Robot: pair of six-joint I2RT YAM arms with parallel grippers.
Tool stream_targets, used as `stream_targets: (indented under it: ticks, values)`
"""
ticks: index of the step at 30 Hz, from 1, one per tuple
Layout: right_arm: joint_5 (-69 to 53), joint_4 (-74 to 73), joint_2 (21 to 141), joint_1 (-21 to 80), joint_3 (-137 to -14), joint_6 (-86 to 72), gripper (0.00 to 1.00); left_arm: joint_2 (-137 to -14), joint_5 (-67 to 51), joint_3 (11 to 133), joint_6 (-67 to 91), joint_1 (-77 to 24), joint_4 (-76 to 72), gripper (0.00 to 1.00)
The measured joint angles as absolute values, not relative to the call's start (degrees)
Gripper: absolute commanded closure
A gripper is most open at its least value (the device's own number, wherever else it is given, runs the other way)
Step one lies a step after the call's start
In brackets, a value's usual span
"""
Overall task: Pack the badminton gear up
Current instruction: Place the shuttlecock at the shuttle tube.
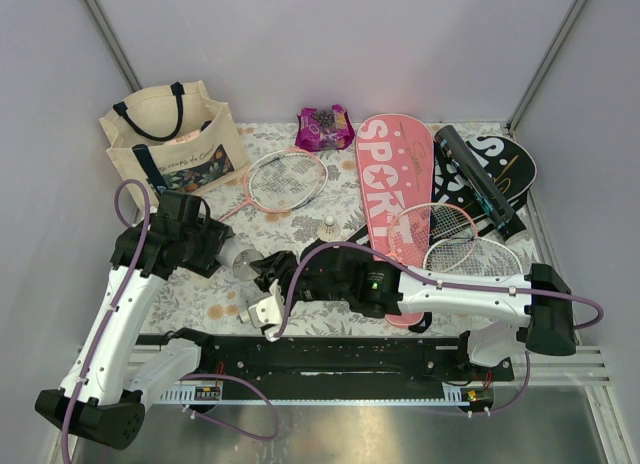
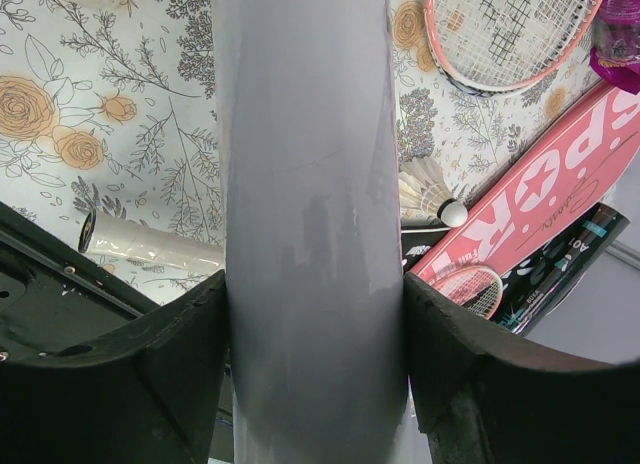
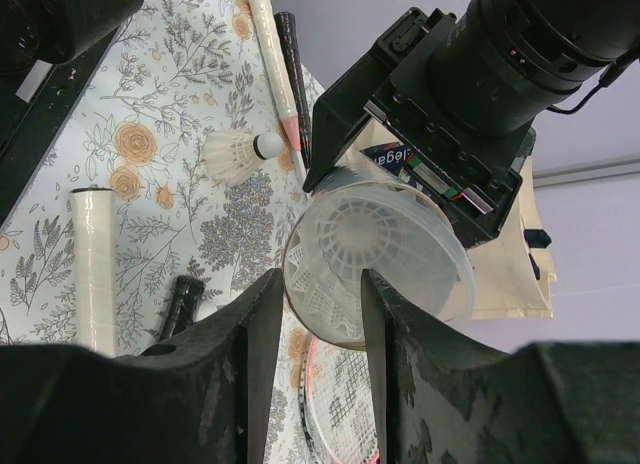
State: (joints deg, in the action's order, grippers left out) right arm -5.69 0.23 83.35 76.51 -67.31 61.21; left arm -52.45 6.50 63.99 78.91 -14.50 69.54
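Surface: a table under a floral cloth (image 1: 205, 302), cream with tan roses and grey sprigs.
Room: plain pale lilac walls (image 1: 330, 44) stood on three sides, with grey struts in the back corners.
Rackets: four. A pink-framed racket (image 1: 287, 177) lay stacked with another mid-back. On the right a far racket (image 1: 433, 227) and a near racket (image 1: 470, 252) overlapped.
Covers: two. A pink cover (image 1: 392, 174) lay right of centre and a black cover (image 1: 512, 156) at back right.
Tubes: two. A black tube (image 1: 478, 182) lay across the black cover. A white tube (image 2: 300, 134) was held above the cloth at front left.
Shuttlecocks: two. A loose shuttlecock (image 1: 331, 227) lay on the cloth near the middle. A second shuttlecock (image 3: 345, 234) sat in the white tube's open mouth.
Other: one canvas tote (image 1: 170, 144) at back left and one purple snack packet (image 1: 325, 127) at the back.
Left gripper (image 2: 315, 284): its fingers were clamped on both sides of the white tube.
Right gripper (image 3: 320, 284): its fingers were parted, at the white tube's open mouth. Whether they touched it could not be told.
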Motion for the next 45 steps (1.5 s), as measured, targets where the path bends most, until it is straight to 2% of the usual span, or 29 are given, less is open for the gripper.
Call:
stream_targets:
  ticks: [33,45]
  values:
    - [-4.0,2.0,84.0,77.9,-68.9,60.6,0.55,-51.4,6.5,64.0,78.7,-14.5,69.4,1.00]
    - [-7.2,3.4,84.1,77.8,-68.9,57.6,0.56,-48.4,5.3,63.1,77.3,-14.5,66.5,1.00]
